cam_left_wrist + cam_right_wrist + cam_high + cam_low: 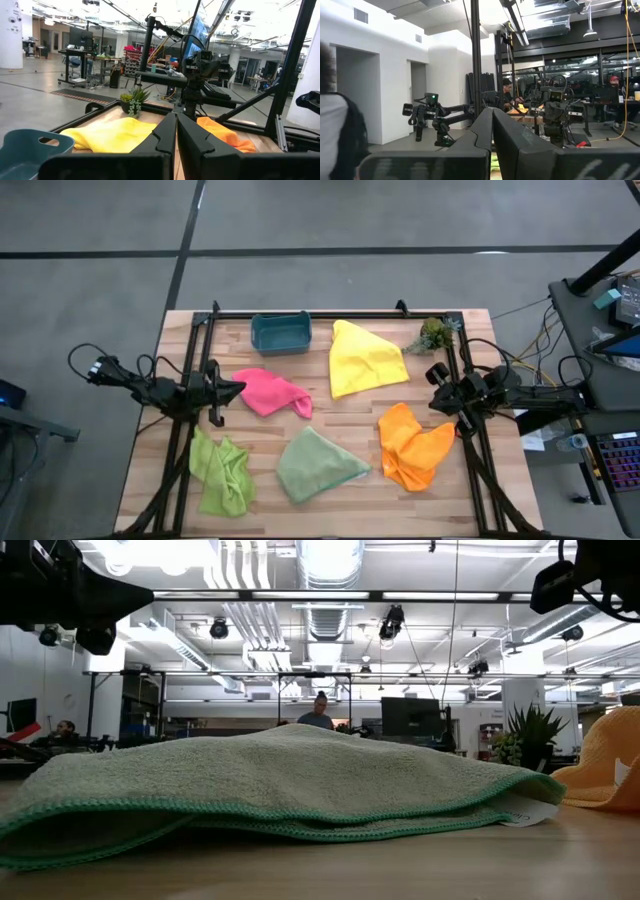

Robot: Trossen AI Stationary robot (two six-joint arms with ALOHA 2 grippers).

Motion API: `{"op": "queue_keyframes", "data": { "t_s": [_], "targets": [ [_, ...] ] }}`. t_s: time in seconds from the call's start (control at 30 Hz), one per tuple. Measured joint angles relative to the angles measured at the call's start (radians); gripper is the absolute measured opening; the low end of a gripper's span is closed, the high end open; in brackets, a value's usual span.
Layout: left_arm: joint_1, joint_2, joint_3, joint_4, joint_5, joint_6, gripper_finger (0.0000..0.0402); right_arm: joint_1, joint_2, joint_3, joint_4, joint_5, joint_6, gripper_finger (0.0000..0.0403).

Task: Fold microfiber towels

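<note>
**High view: five towels spread on the desk, both arms parked at the sides**

High view shows the wooden desk (330,505) with all five microfiber towels lying loose and unfolded. The pink towel (270,391) is left of centre, just beside the left tool (232,389). The yellow towel (364,360) lies toward the back, between the teal bin (281,333) and the green plant sprig (433,335) in the back right corner. The orange towel (413,446) is crumpled at the right, near the right tool (438,389). The pale sage green towel (317,465) sits at front centre, and the lime green towel (221,471) is bunched at the front left.

The left tool hangs over the left part of the desk, its tip pointing inward toward the pink towel; its fingers are pressed together with nothing between them, as the left wrist view also shows (175,142). The right tool waits over the right edge of the desk, pointing inward, its fingers likewise closed on nothing (491,135). Neither tool touches a towel.

In the low view the pale sage green towel (270,785) fills most of the picture, lying in a low mound with its stitched edge toward the camera. The orange towel (605,770) rises at the right edge, with the plant sprig (528,740) behind it. A person (319,712) shows far back in the room.
</note>
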Motion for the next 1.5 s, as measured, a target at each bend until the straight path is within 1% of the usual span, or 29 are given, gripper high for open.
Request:
{"op": "queue_keyframes", "data": {
  "t_s": [1.27,1.43,1.5],
  "targets": [
    [0.000,0.000,0.000,0.000,0.000,0.000,0.0001,0.000,0.000,0.000,0.000,0.000,0.000,0.0009],
    [0.000,0.000,0.000,0.000,0.000,0.000,0.0001,0.000,0.000,0.000,0.000,0.000,-0.072,0.0009],
    [0.000,0.000,0.000,0.004,0.000,-0.002,0.0001,0.000,0.000,0.000,0.001,0.000,-0.077,0.0009]
  ]
}}
